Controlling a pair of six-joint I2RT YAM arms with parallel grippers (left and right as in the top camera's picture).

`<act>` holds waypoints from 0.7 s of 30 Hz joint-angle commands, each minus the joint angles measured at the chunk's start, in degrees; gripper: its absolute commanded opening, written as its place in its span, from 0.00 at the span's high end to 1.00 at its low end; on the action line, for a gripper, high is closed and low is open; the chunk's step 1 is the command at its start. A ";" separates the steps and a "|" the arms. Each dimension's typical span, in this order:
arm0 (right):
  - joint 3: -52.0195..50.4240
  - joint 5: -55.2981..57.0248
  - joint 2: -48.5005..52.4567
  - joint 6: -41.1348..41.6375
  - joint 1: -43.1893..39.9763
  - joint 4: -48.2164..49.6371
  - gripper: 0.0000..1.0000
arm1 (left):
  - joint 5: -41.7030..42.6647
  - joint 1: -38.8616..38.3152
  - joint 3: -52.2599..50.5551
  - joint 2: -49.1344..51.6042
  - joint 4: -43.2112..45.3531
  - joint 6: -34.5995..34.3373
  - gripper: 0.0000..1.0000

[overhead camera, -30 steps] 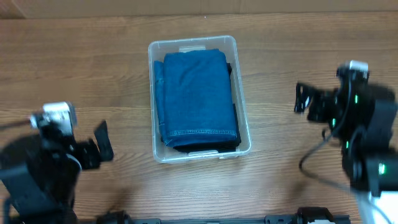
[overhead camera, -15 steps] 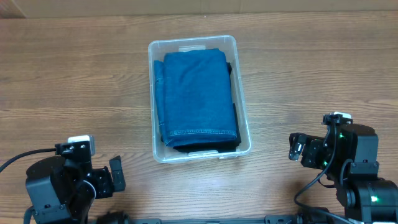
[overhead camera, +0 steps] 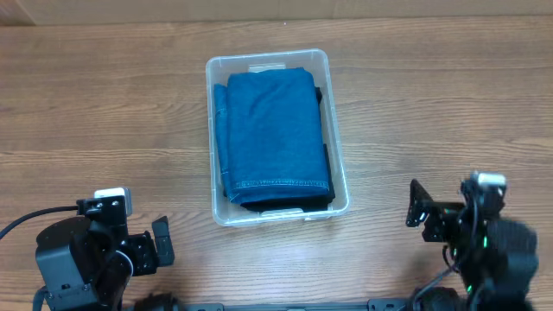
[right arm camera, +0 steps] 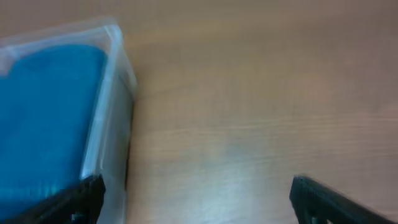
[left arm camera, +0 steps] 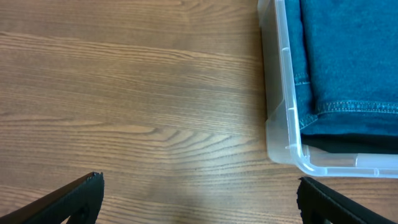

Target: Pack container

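Left pincer and right pincer gape, empty, over our tabletop.
We see the container mid-table between them, long axis running away from us, holding folded jeans. The left wrist view shows hem stitching; the right wrist view blurs.

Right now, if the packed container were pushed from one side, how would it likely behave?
The container would probably slide rather than tip: it sits low and flat on the smooth wooden table. The folded blue denim filling it likely adds weight, steadying it. Its thin clear walls may flex if pinched.
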 commanded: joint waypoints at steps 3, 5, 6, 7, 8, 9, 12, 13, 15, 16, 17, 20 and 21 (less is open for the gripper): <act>-18.40 0.48 -17.49 -1.95 0.00 18.56 0.00 | 0.46 -0.35 -0.28 -0.39 0.04 1.51 0.00; -25.90 0.50 -20.17 -1.95 0.09 32.00 0.00 | 0.46 -0.33 -0.28 -0.39 0.04 1.51 0.00; -28.74 0.44 -20.11 -1.90 0.31 37.24 0.00 | 0.46 -0.33 -0.28 -0.39 0.04 1.51 0.00; -31.45 0.50 -20.09 -1.92 0.57 42.12 0.00 | 0.46 -0.35 -0.28 -0.39 0.04 1.51 0.00; -34.29 0.50 -20.09 -1.90 0.66 45.70 0.00 | 0.46 -0.35 -0.28 -0.39 0.04 1.51 0.00; -36.41 0.50 -20.09 -1.90 0.66 47.95 0.00 | 0.46 -0.35 -0.28 -0.39 0.04 1.51 0.00; -38.34 0.59 -20.09 -1.90 0.63 42.10 0.00 | 0.46 -0.33 -0.28 -0.39 0.04 1.51 0.00; -38.25 0.87 -19.52 -1.90 0.63 42.56 0.00 | 0.46 -0.33 -0.28 -0.39 0.04 1.51 0.00; -38.25 0.96 -19.37 -1.90 0.63 42.16 0.00 | 0.46 -0.35 -0.28 -0.39 0.04 1.51 0.00; -38.25 0.96 -19.34 -1.90 0.63 42.14 0.00 | 0.46 -0.33 -0.28 -0.39 0.04 1.51 0.00; -38.25 0.96 -19.32 -1.90 0.63 42.14 0.00 | 0.46 -0.33 -0.28 -0.39 0.04 1.51 0.00; -38.25 0.96 -19.32 -1.90 0.63 42.14 0.00 | 0.46 -0.33 -0.28 -0.39 0.04 1.51 0.00; -38.25 0.96 -19.32 -1.90 0.63 42.14 0.00 | 0.46 -0.35 -0.28 -0.39 0.04 1.51 0.00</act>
